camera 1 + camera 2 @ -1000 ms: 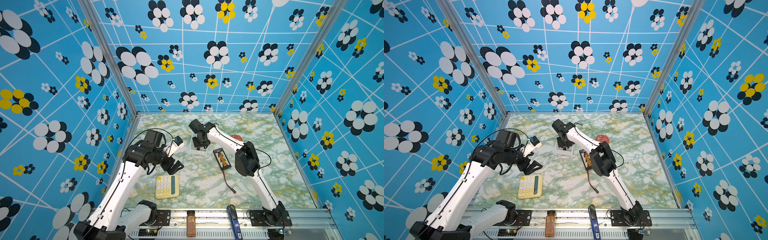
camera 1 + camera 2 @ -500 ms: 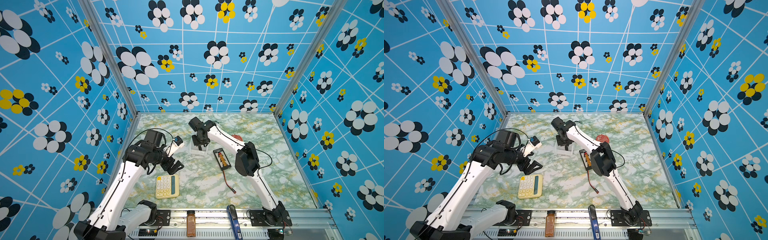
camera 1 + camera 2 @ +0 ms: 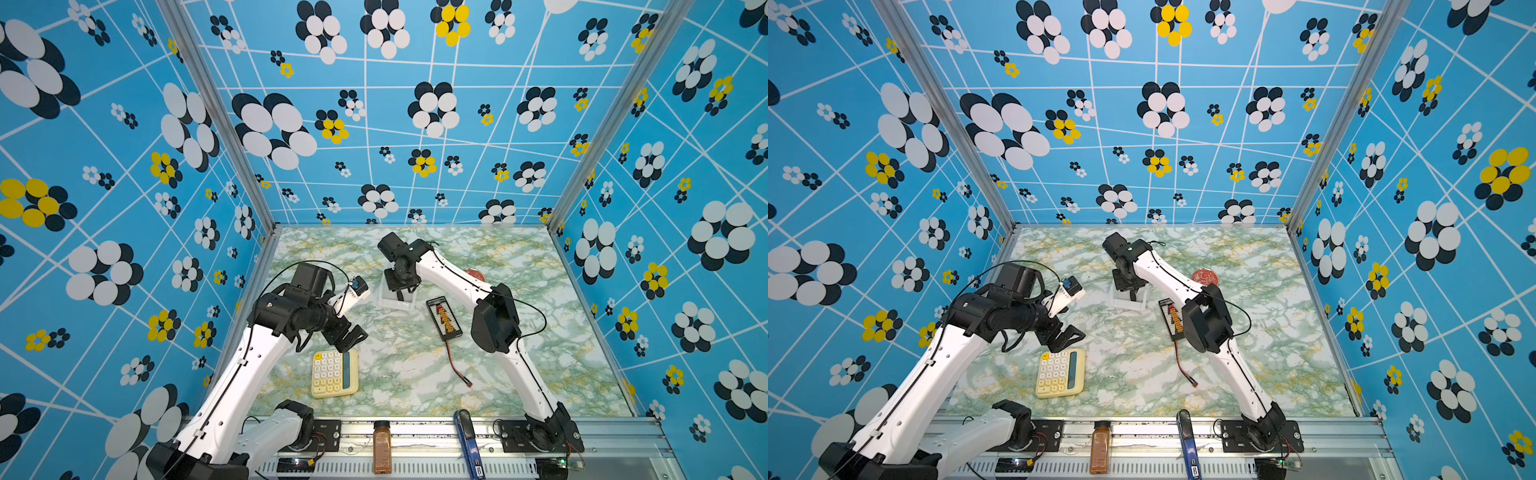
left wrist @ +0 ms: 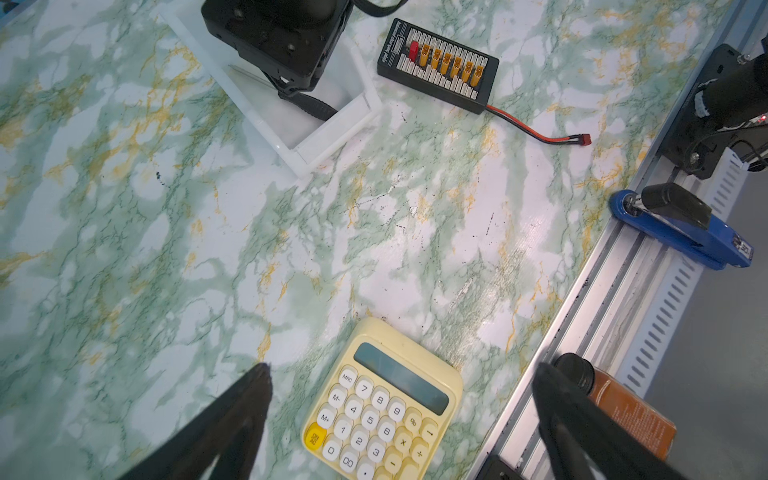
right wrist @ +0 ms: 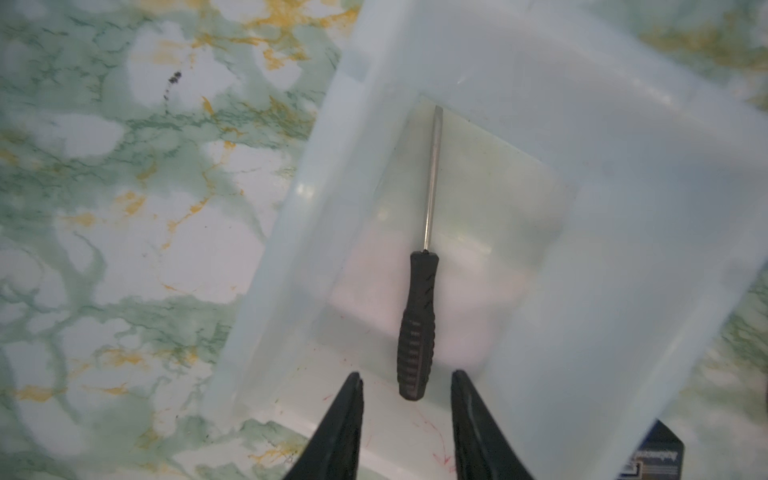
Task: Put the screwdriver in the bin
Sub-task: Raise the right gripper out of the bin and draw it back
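Note:
The screwdriver [image 5: 417, 324], black-handled with a thin silver shaft, lies flat on the floor of the bin [image 5: 623, 208], a white translucent tray. My right gripper [image 5: 406, 373] hangs just above it, open. Its fingertips stand apart on either side of the handle's end and do not touch it. In both top views the right gripper [image 3: 401, 291] [image 3: 1133, 293] points down into the bin [image 3: 397, 306] [image 3: 1127, 306]. The left wrist view shows the screwdriver's handle [image 4: 311, 106] inside the bin [image 4: 332, 137]. My left gripper [image 4: 401, 365] [image 3: 353, 336] is open and empty above the calculator.
A yellow calculator [image 3: 334, 374] lies front left. A black board with orange connectors [image 3: 444, 318] and a red wire lies right of the bin. A red-lidded tin [image 3: 473, 274] sits behind the right arm. A brown bottle [image 3: 381, 446] and a blue-and-black tool [image 3: 467, 440] rest on the front rail.
The right wrist has shifted only slightly over the bin. The left arm has moved slightly.

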### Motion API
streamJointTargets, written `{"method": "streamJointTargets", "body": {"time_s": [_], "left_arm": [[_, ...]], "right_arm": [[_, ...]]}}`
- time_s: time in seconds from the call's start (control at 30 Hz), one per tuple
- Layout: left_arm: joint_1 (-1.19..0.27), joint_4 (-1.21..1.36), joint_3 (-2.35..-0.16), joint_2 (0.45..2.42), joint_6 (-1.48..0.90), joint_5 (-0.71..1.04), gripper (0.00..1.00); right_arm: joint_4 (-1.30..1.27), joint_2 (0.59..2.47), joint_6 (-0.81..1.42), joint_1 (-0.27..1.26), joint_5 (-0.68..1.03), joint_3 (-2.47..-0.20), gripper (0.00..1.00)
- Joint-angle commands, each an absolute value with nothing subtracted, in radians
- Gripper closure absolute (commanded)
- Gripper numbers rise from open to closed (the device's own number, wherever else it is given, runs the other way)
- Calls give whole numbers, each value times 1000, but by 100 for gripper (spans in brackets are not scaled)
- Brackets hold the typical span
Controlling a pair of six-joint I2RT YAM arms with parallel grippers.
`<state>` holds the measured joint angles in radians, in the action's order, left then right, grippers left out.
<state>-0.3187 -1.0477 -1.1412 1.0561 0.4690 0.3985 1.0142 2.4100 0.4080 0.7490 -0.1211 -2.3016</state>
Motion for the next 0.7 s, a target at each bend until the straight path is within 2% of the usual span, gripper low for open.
{"method": "streamJointTargets", "body": {"time_s": [0.0,0.27,0.5,0.67], "left_arm": [[-327,-1044,-1120,1044,492,355,1],[-327,-1002,-1107,1068,463,349,1],[-327,-970,-1118,1106,425,350,0],[-327,-956,-1123,1129,411,334,0]], "right_arm": [[990,2287,425,742,-124,-2274,59],[862,2024,400,742,-173,-2039,53],[590,1709,385,738,-325,-1617,40],[402,1495,382,702,-350,-1309,29]]}}
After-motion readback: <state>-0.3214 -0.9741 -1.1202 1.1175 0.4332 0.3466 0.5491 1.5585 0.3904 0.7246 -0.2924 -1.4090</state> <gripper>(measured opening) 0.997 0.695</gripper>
